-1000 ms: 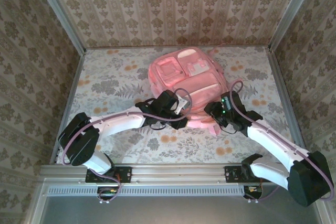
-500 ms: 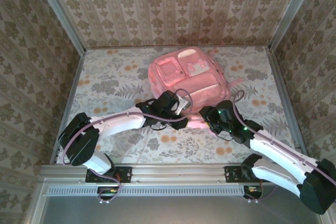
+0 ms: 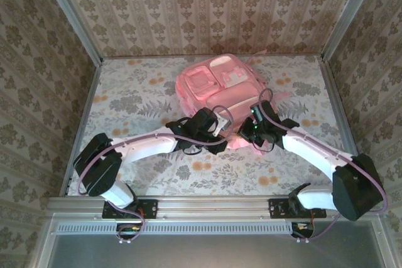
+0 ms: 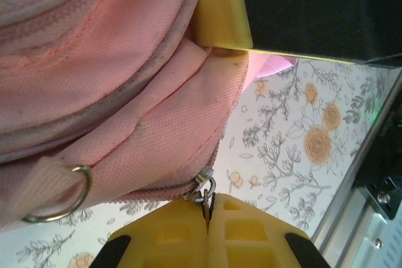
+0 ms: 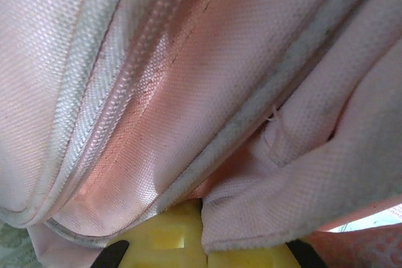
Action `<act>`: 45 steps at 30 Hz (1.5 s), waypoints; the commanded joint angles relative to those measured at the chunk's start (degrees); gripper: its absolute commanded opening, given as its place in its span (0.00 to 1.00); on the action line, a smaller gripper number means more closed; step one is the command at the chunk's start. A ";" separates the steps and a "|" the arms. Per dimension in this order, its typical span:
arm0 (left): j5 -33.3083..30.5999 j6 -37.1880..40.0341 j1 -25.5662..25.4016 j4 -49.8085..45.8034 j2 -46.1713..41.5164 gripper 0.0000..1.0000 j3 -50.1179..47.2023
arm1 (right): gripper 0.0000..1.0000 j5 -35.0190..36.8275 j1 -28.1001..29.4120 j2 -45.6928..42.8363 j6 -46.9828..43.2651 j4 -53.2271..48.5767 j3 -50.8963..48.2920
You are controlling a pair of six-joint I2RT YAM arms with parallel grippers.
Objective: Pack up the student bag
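Floral worktop (image 3: 138,98) carries everything. Our left end effector (image 4: 207,218) is clenched on a zipper pull (image 4: 202,187); our right end effector (image 5: 204,224) pinches a fabric fold of the student bag (image 3: 220,89), lying centre-far. We judge it soft, light, floppy: seams and pulls grip best. Its opening and contents are hidden.

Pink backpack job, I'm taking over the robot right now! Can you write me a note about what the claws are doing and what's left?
Left claw: shut on the small metal zipper pull of the large pink fabric backpack.
Right claw: shut, seemingly pinching a fold of the backpack's near edge.
Backpack: lying flat on the flowery table, pockets up.
Done: both grips taken.
Left: probably pull the zip open, then pack.
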 commanded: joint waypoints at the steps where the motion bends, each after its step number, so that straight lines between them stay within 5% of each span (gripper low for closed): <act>1: 5.20 1.38 -0.79 -0.40 3.08 0.00 5.42 | 0.02 -3.16 -4.77 3.15 -11.62 2.20 4.44; 8: 8.93 4.09 0.04 -3.14 17.17 0.00 23.60 | 0.04 -4.33 -9.57 7.01 -19.35 -3.55 9.21; 12: 10.20 4.17 0.13 -4.19 22.01 0.00 30.42 | 0.26 -1.34 -12.47 3.73 -17.38 -3.89 7.28; 14: 10.73 3.62 0.29 -3.16 22.43 0.00 30.57 | 0.48 2.81 -12.77 -0.63 -15.06 -3.68 4.74; 17: 11.28 3.18 0.35 -1.75 22.61 0.00 29.78 | 0.67 7.67 -12.82 -8.66 -9.39 -2.48 -0.50; 23: 12.10 3.35 0.91 0.19 22.43 0.00 27.66 | 0.71 5.68 -13.38 -22.68 9.55 13.10 -16.61; 34: 12.19 2.11 0.92 3.50 22.00 0.00 24.87 | 0.46 -4.65 -14.58 -4.68 14.29 24.90 -12.97; 36: 12.03 2.13 0.92 3.60 21.87 0.00 24.30 | 0.38 -5.02 -14.67 -3.20 14.46 25.93 -12.50; 41: 8.46 2.33 0.92 4.76 20.28 0.00 22.17 | 0.00 -3.86 -15.10 -1.93 16.68 27.08 -12.78; 45: -0.03 1.66 -0.09 9.51 17.92 0.00 18.17 | 0.00 -3.38 -15.28 -1.20 19.64 28.25 -13.12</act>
